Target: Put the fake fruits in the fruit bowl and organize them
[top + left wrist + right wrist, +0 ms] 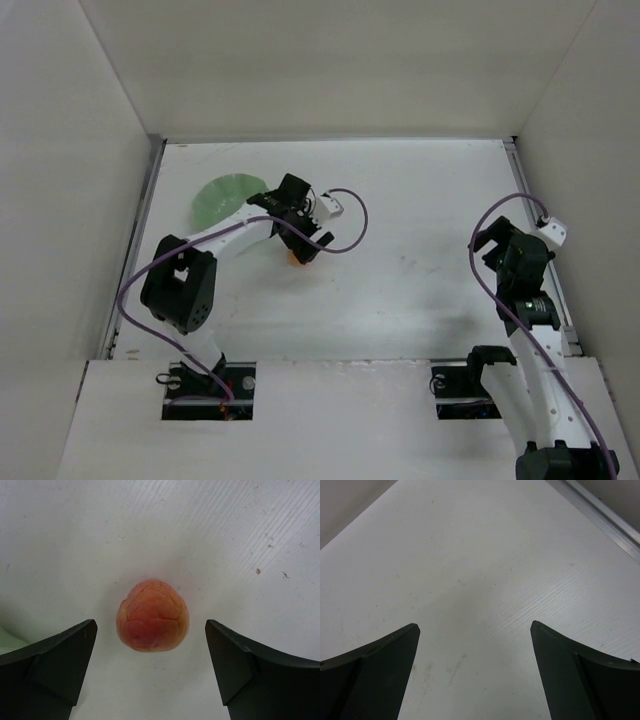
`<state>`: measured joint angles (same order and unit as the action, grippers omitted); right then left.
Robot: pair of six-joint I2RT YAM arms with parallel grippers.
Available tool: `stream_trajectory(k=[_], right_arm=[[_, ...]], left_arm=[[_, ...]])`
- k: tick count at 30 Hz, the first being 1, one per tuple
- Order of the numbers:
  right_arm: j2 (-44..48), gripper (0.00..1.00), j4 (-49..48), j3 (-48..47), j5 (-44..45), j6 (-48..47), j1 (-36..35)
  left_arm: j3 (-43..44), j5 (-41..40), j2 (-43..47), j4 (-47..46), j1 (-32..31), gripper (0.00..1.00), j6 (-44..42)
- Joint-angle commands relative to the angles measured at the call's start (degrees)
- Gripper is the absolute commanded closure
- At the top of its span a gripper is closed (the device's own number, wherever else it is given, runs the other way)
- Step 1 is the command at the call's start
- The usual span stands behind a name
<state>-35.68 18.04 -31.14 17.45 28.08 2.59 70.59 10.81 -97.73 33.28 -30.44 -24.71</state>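
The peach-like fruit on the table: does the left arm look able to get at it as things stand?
Probably yes. The left pincer hangs open right over the fruit, one finger on each side, with bare table showing in both gaps. Nothing else stands in the way.

Fruit with matt, crackled skin, table matt white and finely ribbed, left tool of smooth black plastic

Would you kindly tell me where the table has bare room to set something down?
Free: the broad middle of the table, between the left end effector and the right end effector, and the far right corner. Crowded: the far left, where the fruit bowl, the left arm and the fruit sit close together.
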Motion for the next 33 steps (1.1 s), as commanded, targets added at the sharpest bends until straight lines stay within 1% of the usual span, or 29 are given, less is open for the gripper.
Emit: stream_trajectory(k=[1, 4, 6, 7, 8, 10, 11, 12, 17, 19, 21, 23, 26, 28, 30, 33], right_arm=[[-0.4, 0.0, -0.3, -3.3, 1.3, -1.3, -0.1], [-1.0, 0.0, -0.3, -3.9, 1.3, -1.4, 0.0], [-1.0, 0.0, -0.3, -4.1, 1.3, -1.4, 0.0], [-1.0, 0.0, -0.3, -4.1, 1.3, -1.4, 0.0], [-1.0, 0.0, -0.4, -4.0, 1.3, -1.4, 0.0], [-1.0, 0.0, -0.3, -3.8, 1.3, -1.2, 0.0], [-1.0, 0.0, -0.2, -3.8, 1.3, -1.1, 0.0], [-0.8, 0.0, -0.2, -3.7, 1.3, -1.1, 0.0], [-0.5, 0.0, -0.2, -3.4, 1.4, -1.3, 0.1], [-0.9, 0.0, -0.3, -3.2, 1.4, -1.3, 0.1], [-1.1, 0.0, -0.7, -2.8, 1.4, -0.8, 0.0], [-1.3, 0.0, -1.2, -2.3, 1.4, -0.1, -0.5], [-2.3, 0.0, -1.6, -2.1, 1.2, 0.3, -0.7], [-2.7, 0.0, -1.8, -2.2, 1.2, 0.3, -0.8], [-2.9, 0.0, -2.3, -2.0, 1.2, 0.3, -0.8], [-3.1, 0.0, -2.6, -2.0, 1.2, 0.3, -0.8]], left_arm=[[-1.1, 1.0, -2.4, -1.6, 0.8, 0.1, -0.2], [-0.9, 0.6, -4.2, -1.8, 1.6, 0.14, 0.6], [-0.8, 0.9, -4.3, -2.2, 1.8, 0.21, 1.2], [-0.8, 1.1, -4.1, -2.7, 1.9, 0.28, 1.4], [-0.9, 1.2, -3.7, -3.2, 1.8, 0.42, 1.7], [-1.2, 1.4, -2.4, -4.4, 1.3, 0.63, 2.2], [-1.4, 1.4, -1.5, -4.7, 1.0, 0.7, 2.7], [-1.8, 1.4, -0.5, -4.9, 0.9, 0.75, 3.0], [-3.0, 1.7, 8.1, -5.1, 1.4, 0.77, 3.6], [-3.4, 1.9, 12.5, -7.5, 3.7, 0.77, 4.6], [-3.4, 1.7, 15.2, -10.4, 8.7, 0.78, 7.6], [-2.9, 2.3, 15.4, -11.2, 15.0, 0.78, 10.6], [-3.5, 2.0, 14.3, -12.0, 22.5, 0.78, 11.4], [-4.2, 1.8, 12.8, -13.1, 25.2, 0.78, 11.7], [-5.5, 1.7, 10.4, -16.1, 27.2, 0.78, 12.4], [-6.2, 0.9, 7.2, -20.4, 28.3, 0.77, 12.7]])
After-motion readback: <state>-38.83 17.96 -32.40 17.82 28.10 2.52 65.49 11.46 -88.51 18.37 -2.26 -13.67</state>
